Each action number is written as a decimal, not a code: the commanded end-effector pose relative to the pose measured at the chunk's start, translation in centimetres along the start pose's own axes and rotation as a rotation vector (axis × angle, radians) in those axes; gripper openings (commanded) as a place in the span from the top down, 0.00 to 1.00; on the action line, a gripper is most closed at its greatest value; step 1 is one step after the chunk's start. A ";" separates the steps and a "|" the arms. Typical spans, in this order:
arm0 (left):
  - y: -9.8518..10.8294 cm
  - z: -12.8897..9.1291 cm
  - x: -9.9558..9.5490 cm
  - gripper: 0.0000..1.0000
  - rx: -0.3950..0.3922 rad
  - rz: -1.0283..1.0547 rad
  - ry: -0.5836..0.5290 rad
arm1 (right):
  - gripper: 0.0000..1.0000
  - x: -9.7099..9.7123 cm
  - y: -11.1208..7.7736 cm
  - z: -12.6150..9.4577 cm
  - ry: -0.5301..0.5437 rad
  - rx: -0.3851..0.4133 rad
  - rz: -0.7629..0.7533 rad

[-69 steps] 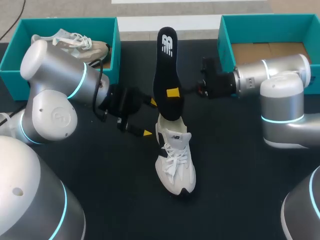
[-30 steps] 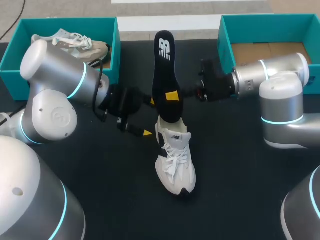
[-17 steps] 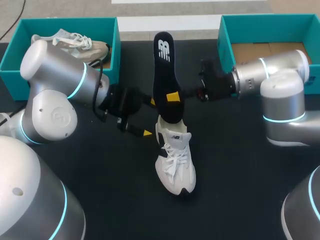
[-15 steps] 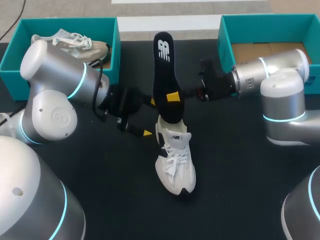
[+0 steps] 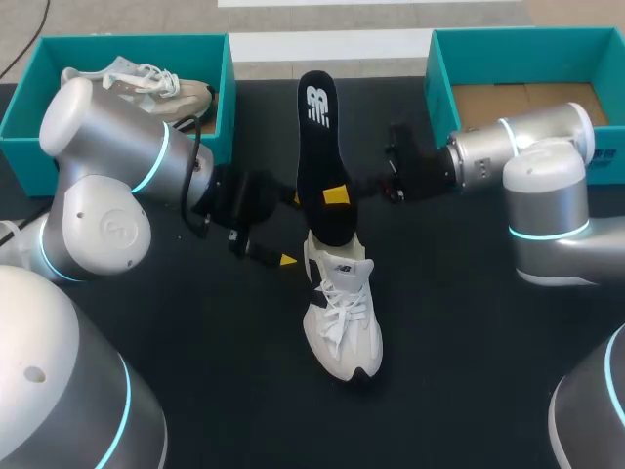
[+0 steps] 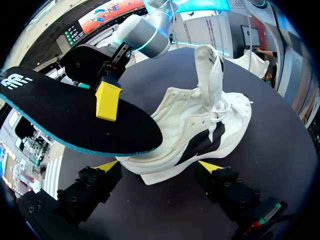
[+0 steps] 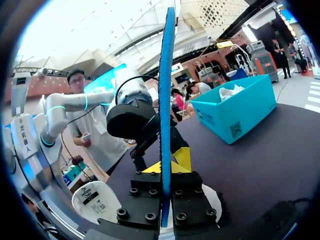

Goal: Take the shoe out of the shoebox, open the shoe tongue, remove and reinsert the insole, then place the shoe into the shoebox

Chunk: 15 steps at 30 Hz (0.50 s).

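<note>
1. Since the earliest frame, the insole (image 5: 317, 156) has been carried slightly toward 9 o'clock and lowered a little by the right gripper (image 5: 335, 195). The shoe (image 5: 340, 308) and the left arm have been left where they were.
2. The insole is clamped edge-on between the fingers of the right gripper (image 7: 165, 167), which comes in from 3 o'clock. It is held steeply, with its printed end toward 12 o'clock and its lower end at the shoe's heel opening.
3. The white shoe is stood on its sole near the middle of the table (image 5: 469, 342), toe toward 6 o'clock, with the tongue raised.
4. The left gripper (image 5: 291, 230) is brought in from 9 o'clock. Its fingers are spread wide, with the heel end of the sole between the tips and no grip seen.
5. The left shoebox (image 5: 229, 107) is set at 10 o'clock with a second shoe (image 5: 161, 88) inside; the right shoebox (image 5: 439, 83) is set at 2 o'clock.
</note>
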<state>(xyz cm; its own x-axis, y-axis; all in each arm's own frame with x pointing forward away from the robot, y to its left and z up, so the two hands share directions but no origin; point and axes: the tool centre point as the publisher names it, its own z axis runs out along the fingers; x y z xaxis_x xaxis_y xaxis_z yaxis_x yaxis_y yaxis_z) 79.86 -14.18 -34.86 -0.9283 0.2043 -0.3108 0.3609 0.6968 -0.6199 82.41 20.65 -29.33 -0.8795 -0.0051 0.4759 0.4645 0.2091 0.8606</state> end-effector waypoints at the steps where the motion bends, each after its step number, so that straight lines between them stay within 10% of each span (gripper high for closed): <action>1: -0.1 0.1 0.0 0.00 -0.003 0.000 0.000 | 1.00 -0.4 -0.5 0.4 0.004 -0.002 0.003; 15: -0.1 0.1 0.0 0.00 -0.003 0.000 0.000 | 1.00 -0.3 -2.6 1.1 -0.020 -0.008 0.028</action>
<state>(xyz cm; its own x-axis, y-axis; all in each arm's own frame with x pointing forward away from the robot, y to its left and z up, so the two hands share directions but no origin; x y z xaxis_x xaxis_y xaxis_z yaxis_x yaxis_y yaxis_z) 79.86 -14.18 -34.86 -0.9282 0.2043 -0.3108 0.3609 0.6968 -0.6198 81.92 20.72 -31.38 -0.8682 0.0100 0.4962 0.4875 0.2046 0.8488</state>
